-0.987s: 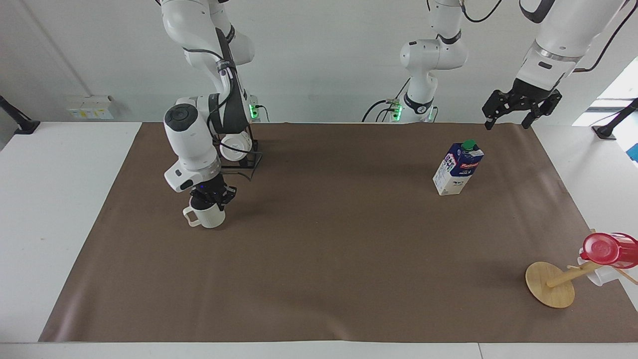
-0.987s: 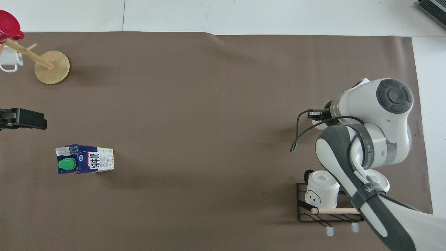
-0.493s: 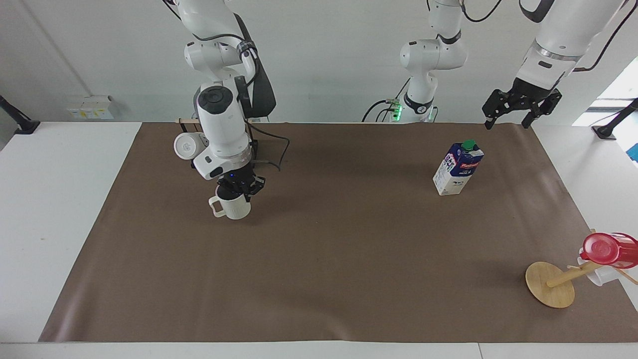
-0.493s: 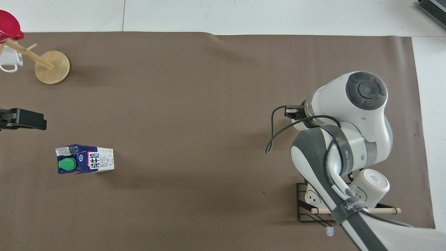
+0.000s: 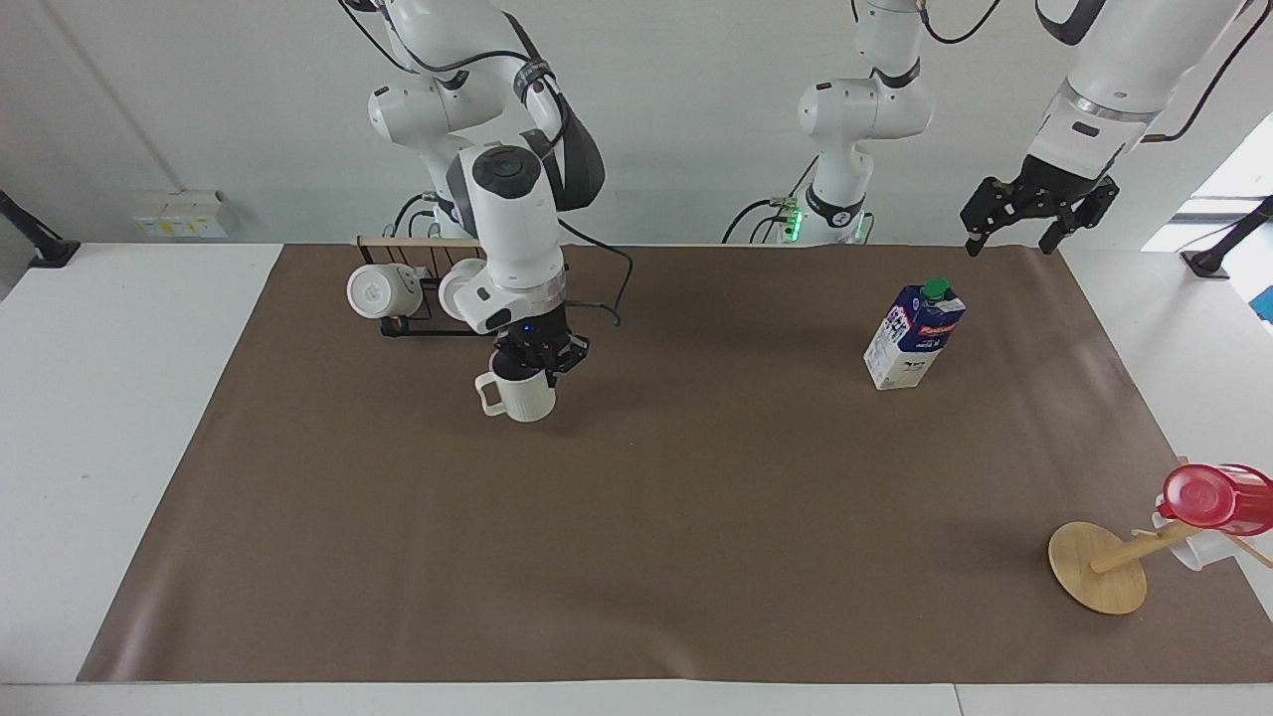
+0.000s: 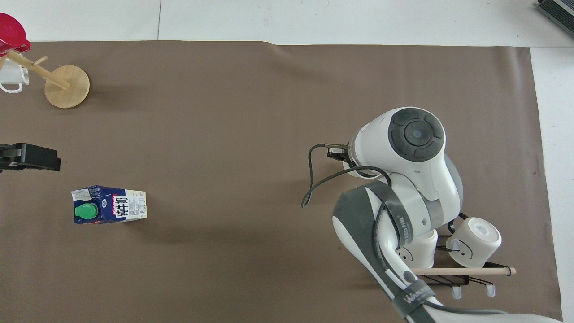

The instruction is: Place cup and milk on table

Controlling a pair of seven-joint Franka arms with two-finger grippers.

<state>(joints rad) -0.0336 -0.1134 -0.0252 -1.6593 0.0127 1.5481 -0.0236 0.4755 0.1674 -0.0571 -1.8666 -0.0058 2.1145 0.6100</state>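
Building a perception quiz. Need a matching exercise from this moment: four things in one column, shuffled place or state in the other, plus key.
Things:
1. cup
2. milk
3. left gripper
4. red cup

Places or states:
A. open, raised over the mat's edge at the left arm's end
B. hung on the wooden stand
C. held at its rim by the shut right gripper
D. upright on the mat, untouched

Pairs: 1-C, 2-D, 3-A, 4-B
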